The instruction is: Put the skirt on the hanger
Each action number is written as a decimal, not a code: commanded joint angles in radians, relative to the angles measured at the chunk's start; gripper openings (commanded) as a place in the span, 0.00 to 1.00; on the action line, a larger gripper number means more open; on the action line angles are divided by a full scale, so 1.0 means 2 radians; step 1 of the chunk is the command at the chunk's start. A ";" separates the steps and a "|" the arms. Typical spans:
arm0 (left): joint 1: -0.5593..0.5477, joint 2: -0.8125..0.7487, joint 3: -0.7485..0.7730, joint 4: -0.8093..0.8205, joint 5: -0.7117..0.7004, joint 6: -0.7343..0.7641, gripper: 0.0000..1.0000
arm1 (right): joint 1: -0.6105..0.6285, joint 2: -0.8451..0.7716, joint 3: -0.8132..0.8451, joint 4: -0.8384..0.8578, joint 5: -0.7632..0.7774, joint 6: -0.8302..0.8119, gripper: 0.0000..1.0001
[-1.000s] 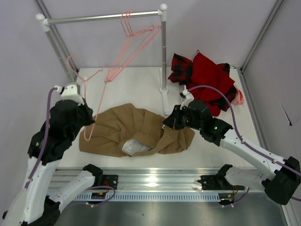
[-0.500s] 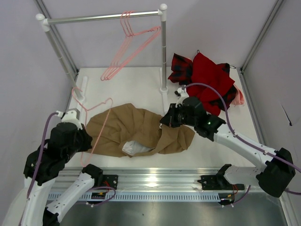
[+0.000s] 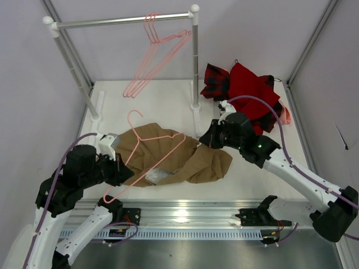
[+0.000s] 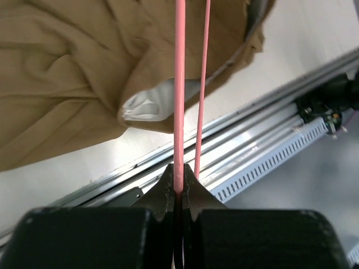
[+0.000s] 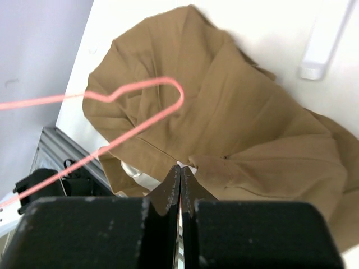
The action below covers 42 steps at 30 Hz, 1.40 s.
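The tan skirt (image 3: 168, 154) lies crumpled on the white table, with its pale lining (image 4: 147, 105) showing at the near edge. My left gripper (image 3: 119, 171) is shut on the wire of a pink hanger (image 3: 178, 136). It holds the hanger slanted over the skirt, hook toward the back. In the left wrist view the wire (image 4: 179, 84) runs straight out of the closed jaws over the skirt (image 4: 67, 61). My right gripper (image 3: 205, 140) is shut and hovers over the skirt's right part (image 5: 252, 123). I see the skirt's edge between its jaws. The hanger's end (image 5: 179, 95) shows ahead of it.
A metal clothes rack (image 3: 120, 21) stands at the back with more pink hangers (image 3: 151, 33) hooked on it, and its right post (image 3: 196, 73) is just behind the skirt. A red garment and plaid cloth (image 3: 247, 87) lie at the back right. A metal rail (image 3: 179, 216) runs along the front.
My left arm has swung the hanger from the left side of the table down and right, over the skirt. My right gripper has shifted slightly back and right.
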 commanded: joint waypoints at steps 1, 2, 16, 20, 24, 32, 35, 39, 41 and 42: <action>-0.008 0.014 -0.003 0.063 0.097 0.037 0.00 | -0.016 -0.045 -0.002 -0.031 0.029 0.007 0.00; -0.008 0.016 -0.002 0.069 0.107 0.042 0.00 | -0.021 -0.054 -0.007 -0.040 0.031 0.009 0.00; -0.110 0.097 0.038 0.143 0.112 0.077 0.00 | -0.103 -0.167 -0.050 -0.107 -0.001 0.028 0.00; -0.132 0.108 0.035 0.159 0.094 0.068 0.00 | -0.108 -0.157 -0.038 -0.097 -0.020 0.025 0.00; -0.139 0.122 0.033 0.163 0.065 0.069 0.00 | -0.109 -0.144 -0.027 -0.095 -0.051 0.022 0.00; -0.156 0.143 0.029 0.161 0.012 0.084 0.00 | -0.109 -0.138 -0.003 -0.101 -0.071 0.026 0.00; -0.164 0.142 0.029 0.170 0.003 0.090 0.00 | -0.110 -0.129 0.012 -0.098 -0.086 0.039 0.00; -0.184 0.121 0.016 0.223 0.028 0.096 0.00 | -0.110 -0.121 0.011 -0.082 -0.104 0.045 0.00; -0.192 0.117 0.011 0.232 0.011 0.100 0.00 | -0.110 -0.114 0.014 -0.085 -0.104 0.043 0.00; -0.197 0.116 0.006 0.237 0.005 0.101 0.00 | -0.110 -0.113 0.015 -0.085 -0.106 0.042 0.00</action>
